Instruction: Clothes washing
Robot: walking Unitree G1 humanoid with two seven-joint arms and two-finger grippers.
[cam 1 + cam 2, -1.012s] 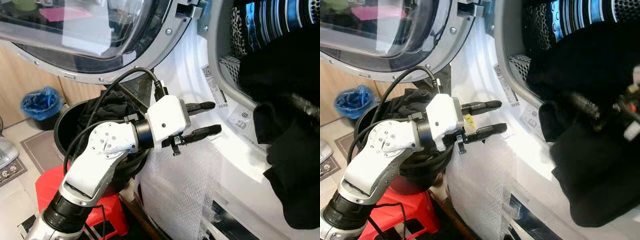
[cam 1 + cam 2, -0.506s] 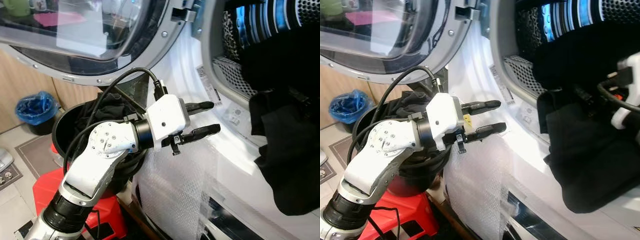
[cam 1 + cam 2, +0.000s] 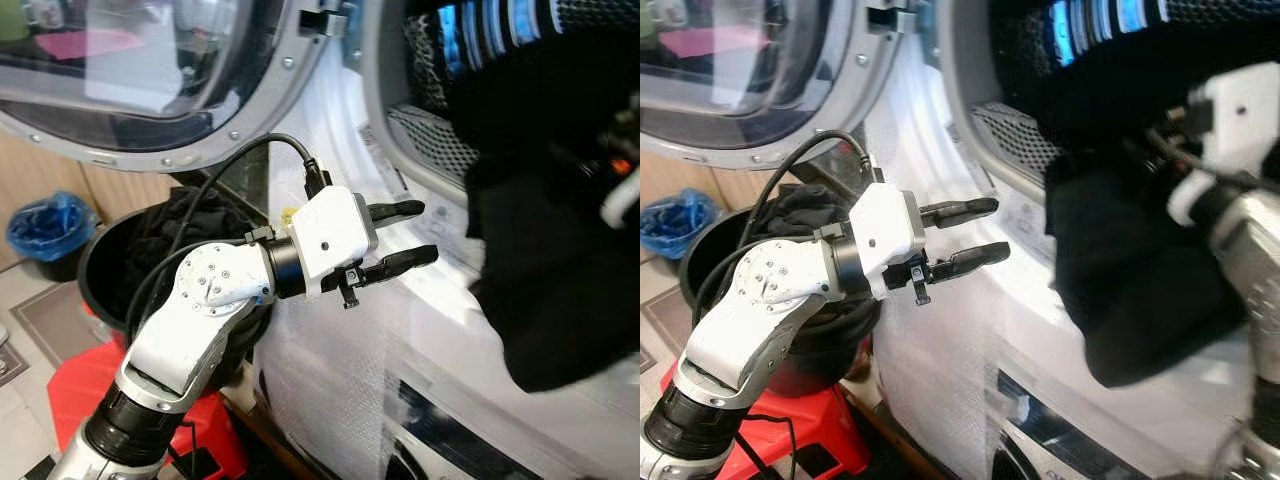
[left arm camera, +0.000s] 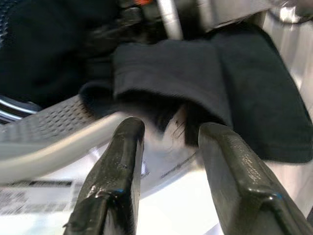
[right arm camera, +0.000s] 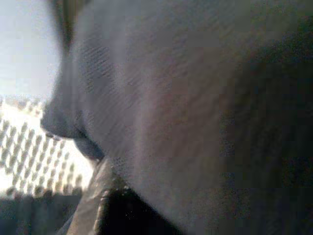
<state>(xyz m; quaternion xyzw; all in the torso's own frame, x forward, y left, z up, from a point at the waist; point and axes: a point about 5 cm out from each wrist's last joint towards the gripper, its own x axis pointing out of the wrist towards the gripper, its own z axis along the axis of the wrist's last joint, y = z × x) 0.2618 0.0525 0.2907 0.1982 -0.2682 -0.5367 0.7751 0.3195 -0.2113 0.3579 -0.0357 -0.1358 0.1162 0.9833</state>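
- Left pincer (image 3: 405, 233) hangs in front of the washer (image 3: 420, 300), its two black fingers (image 4: 115, 169) spread apart and holding nothing.
- It points toward 3 o'clock in the head views, at the lower rim of the drum opening (image 3: 425, 170).
- Right pincer (image 3: 1170, 150) sits at about 2 o'clock in the right eye view, at the drum mouth, buried in the garment (image 3: 1130, 270); whether its fingers are spread or pinching the cloth cannot be told.
- Black garment hangs out of the drum mouth and drapes down over the washer's white front, just below the right wrist.
- In the left wrist view the garment (image 4: 205, 88) lies just beyond the fingertips, not touching them.
- Right wrist view is blurred, with dark cloth (image 5: 195, 122) close to the lens and perforated drum metal (image 5: 34, 152) beside it.
- Door (image 3: 150, 80) stands swung open at 11 o'clock, above the left arm.
- Black bucket (image 3: 105, 275) with dark clothes (image 3: 190, 220) in it stands behind the left arm, on a red stool (image 3: 70, 385).
- Blue-lined bin (image 3: 45, 225) stands on the floor at 9 o'clock.
- Bubble wrap (image 3: 330, 380) covers the washer's lower front.
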